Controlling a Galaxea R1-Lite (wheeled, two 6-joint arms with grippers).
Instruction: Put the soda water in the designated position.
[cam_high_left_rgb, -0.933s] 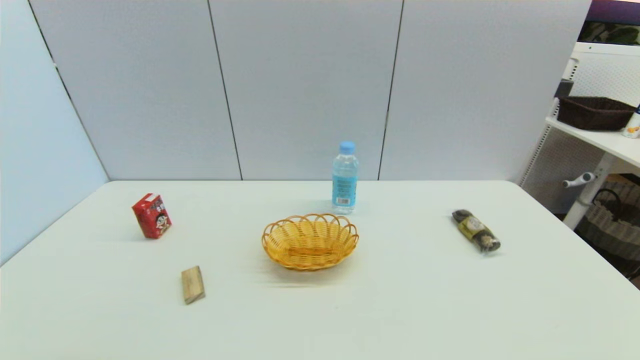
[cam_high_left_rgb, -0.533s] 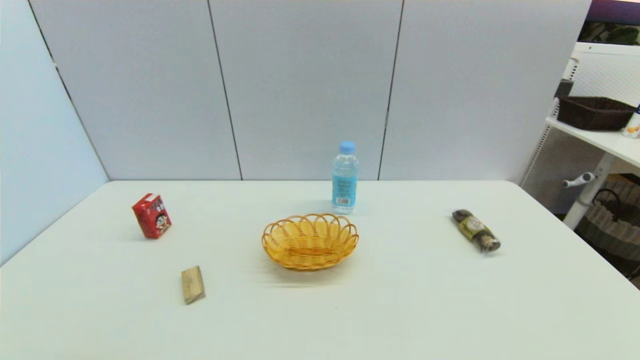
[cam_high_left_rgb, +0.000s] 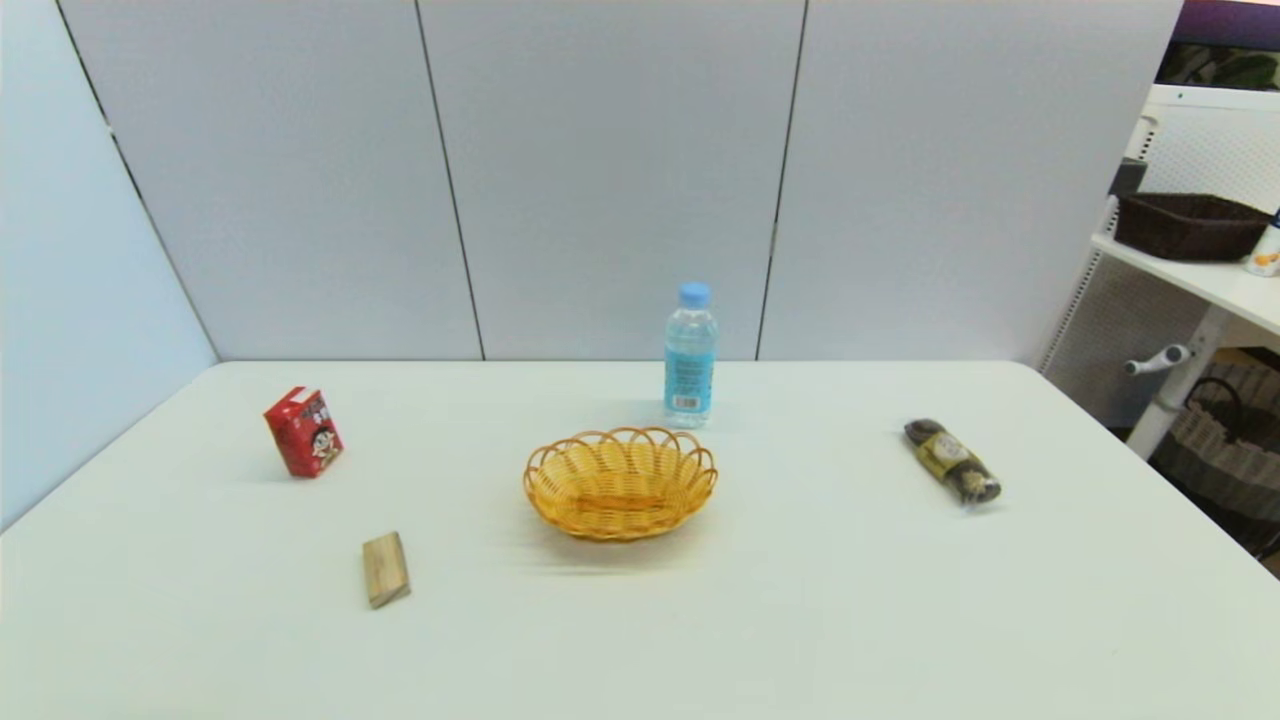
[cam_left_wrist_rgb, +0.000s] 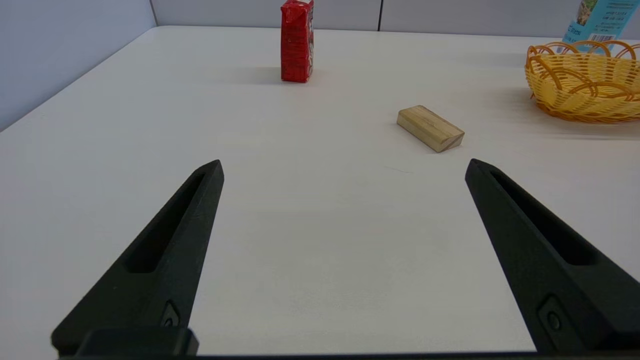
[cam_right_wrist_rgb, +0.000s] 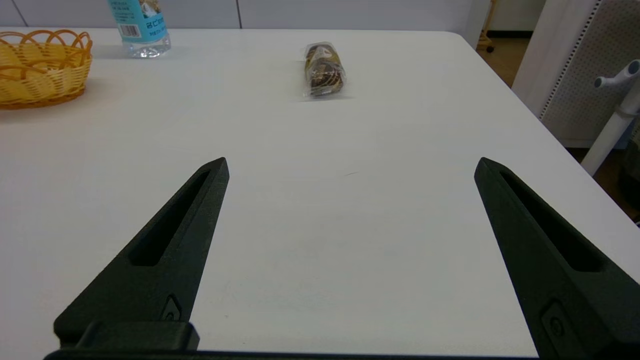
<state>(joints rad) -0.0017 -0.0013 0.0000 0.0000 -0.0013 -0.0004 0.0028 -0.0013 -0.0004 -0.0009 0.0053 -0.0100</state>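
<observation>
The left pincer (cam_left_wrist_rgb: 344, 167) hangs low over the near left part of the bench (cam_high_left_rgb: 800, 620), its two black fingers (cam_left_wrist_rgb: 165, 250) spread wide with nothing between them. The right pincer (cam_right_wrist_rgb: 350, 167) hangs the same way over the near right part, fingers (cam_right_wrist_rgb: 540, 250) also spread wide and holding nothing. Neither arm shows in the head view.

Ahead of the left pincer lies one wooden block (cam_left_wrist_rgb: 430, 128), flat on the bench, and beyond it stands one red carton (cam_left_wrist_rgb: 297, 41), upright. Ahead of the right pincer lies one dark snack in a clear wrapper (cam_right_wrist_rgb: 324, 70), on its side.

Between the two sides, near the middle of the bench, sits one yellow woven basket (cam_high_left_rgb: 620, 483), with nothing visible inside it. Just behind its far right rim stands the soda water (cam_high_left_rgb: 690, 355), one bottle only. It is upright on its base, long axis vertical, light blue cap at the top, blue label facing the robot with the white barcode patch low on it. It rests on the bench outside the basket, close to the rim; whether the two touch I cannot tell. It stands well apart from both pincers.

Off the bench to the right, a white shelf (cam_high_left_rgb: 1200, 285) carries one dark basket (cam_high_left_rgb: 1188, 226).
</observation>
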